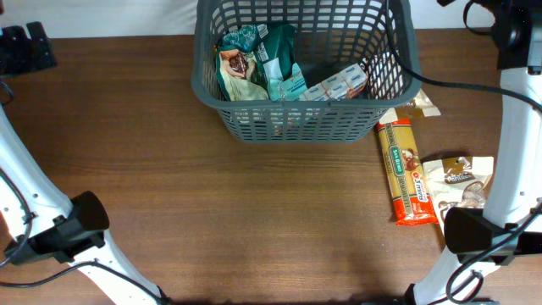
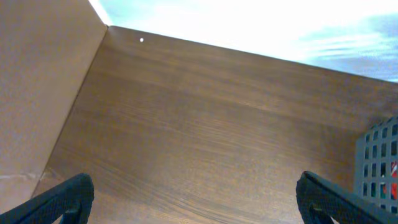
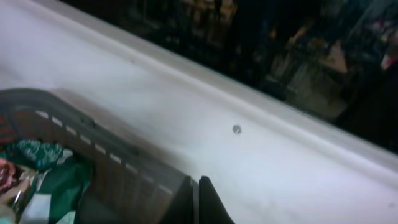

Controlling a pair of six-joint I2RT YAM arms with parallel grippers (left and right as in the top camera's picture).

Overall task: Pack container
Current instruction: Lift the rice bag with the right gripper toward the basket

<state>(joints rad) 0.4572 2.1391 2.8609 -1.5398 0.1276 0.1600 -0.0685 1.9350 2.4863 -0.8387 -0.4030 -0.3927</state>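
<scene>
The container (image 1: 222, 110) is a dark grey slotted basket at the table's far middle. It holds green packets (image 1: 271, 55) and a pale box (image 1: 339, 85). Its rim also shows in the right wrist view (image 3: 74, 115) and its side at the right edge of the left wrist view (image 2: 379, 155). My left gripper (image 1: 25, 47) is at the far left, well away from the basket, with its fingers (image 2: 196, 199) wide open over bare wood. My right gripper (image 3: 198, 190) is shut and empty, raised near the far right (image 1: 495, 17), beside the basket's corner.
A long orange pasta packet (image 1: 406, 174) lies right of the basket. A white and brown packet (image 1: 461, 178) lies beside it, and a small packet (image 1: 421, 106) lies by the basket's corner. A cable (image 1: 474, 85) crosses from the basket to the right edge.
</scene>
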